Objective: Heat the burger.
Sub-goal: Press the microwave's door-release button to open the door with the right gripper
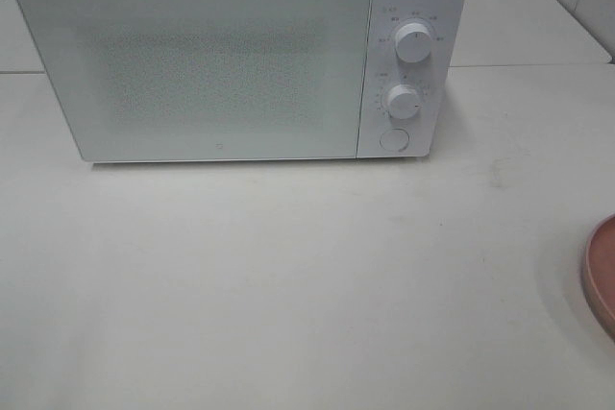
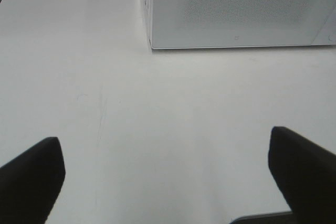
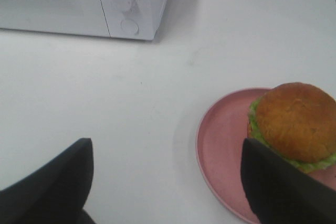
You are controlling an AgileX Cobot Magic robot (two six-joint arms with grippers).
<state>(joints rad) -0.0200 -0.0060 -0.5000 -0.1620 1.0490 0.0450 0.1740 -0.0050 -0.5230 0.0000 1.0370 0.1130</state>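
My right tool (image 3: 165,153) is spread wide and empty. The burger (image 3: 294,121) sits on the plate (image 3: 220,145) at the right side of the tabletop (image 1: 288,285), off-centre from the gap and close by one finger (image 3: 278,187). The left tool (image 2: 164,140), also spread and empty, faces the shut microwave (image 1: 211,64), so I judge the right arm nearer.

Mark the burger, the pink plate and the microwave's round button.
burger (image 3: 296,119), right wrist view, top of the bun.
pink plate (image 3: 223,129), right wrist view, bare surface.
round button (image 1: 394,139), exterior high view, its centre.
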